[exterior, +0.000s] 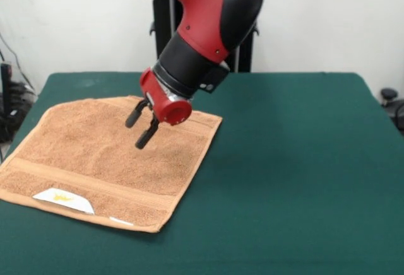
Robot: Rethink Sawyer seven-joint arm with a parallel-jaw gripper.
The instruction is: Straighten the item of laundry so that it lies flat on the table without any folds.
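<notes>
Towel: light brown, spread near the surface's left edge, white label at its near border. Fingers: fully parted, empty, above the towel.

My glossy red-and-black rounded arm; black wrist collar, red end cap, black two-fingered gripper, small screws.

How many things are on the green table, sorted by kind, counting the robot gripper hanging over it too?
Towels: 1, the light-brown towel
Labels: 1, the white label on the towel
Grippers: 1, the gripper, open, empty
Total: 3
</notes>
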